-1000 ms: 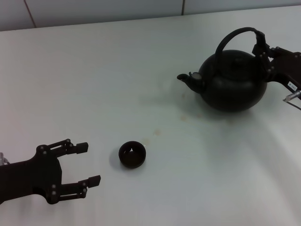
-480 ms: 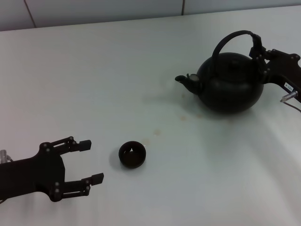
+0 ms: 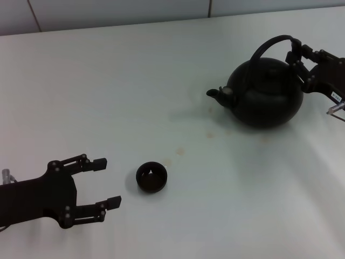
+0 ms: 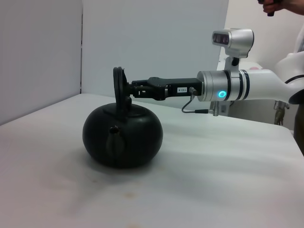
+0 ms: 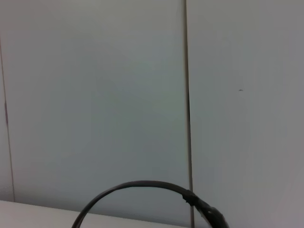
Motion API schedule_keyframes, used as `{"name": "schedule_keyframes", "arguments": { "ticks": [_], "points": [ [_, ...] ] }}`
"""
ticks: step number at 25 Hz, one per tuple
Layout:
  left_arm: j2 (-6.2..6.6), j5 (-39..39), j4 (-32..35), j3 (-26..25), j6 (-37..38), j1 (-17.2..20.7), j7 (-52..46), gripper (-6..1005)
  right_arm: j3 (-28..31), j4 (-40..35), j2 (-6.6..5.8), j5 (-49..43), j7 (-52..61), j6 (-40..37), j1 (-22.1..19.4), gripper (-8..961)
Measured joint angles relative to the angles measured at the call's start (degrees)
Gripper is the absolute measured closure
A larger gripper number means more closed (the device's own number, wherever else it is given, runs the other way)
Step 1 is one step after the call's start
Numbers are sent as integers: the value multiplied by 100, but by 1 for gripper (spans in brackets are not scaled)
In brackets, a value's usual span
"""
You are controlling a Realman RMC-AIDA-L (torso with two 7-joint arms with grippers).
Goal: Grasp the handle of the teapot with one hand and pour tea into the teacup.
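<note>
The large matte-black teapot [image 3: 264,96] stands at the far right of the table, its stubby spout pointing left. My right gripper [image 3: 298,58] is opening around the thick right end of the arched handle [image 3: 272,41]. The left wrist view shows the teapot [image 4: 122,135], its handle [image 4: 117,84] and the right gripper [image 4: 129,91] on it. The right wrist view shows only the handle arch [image 5: 137,186]. The small black teacup [image 3: 151,177] stands at the near centre-left. My left gripper [image 3: 107,182] is open and empty just left of the cup. No tea shows.
The white table [image 3: 135,91] carries faint brown stains [image 3: 178,152] between the cup and the teapot. A pale wall [image 3: 108,13] runs along the far edge. The white right arm [image 4: 247,88] reaches across in the left wrist view.
The teapot has barely moved, and the right gripper has come down slightly. The left gripper has crept a little to the right, toward the cup.
</note>
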Motion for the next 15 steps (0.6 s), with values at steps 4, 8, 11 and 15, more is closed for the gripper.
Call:
{"name": "schedule_keyframes", "arguments": {
  "ticks": [4,8,11,15],
  "points": [
    [0,0,10,0,3,-43,-6,186,0,-17,2,0,0,2,-1,604],
    [-7,0,13,-2,2,-67,-7,186,-2,-21,4,-36,0,25,1,450],
    [-9,0,13,-6,2,-77,-8,186,-9,-22,4,-92,0,24,-11,317],
    [-9,-22,13,0,2,-86,-9,186,-5,-30,4,-147,0,-15,-47,227]
  ]
}}
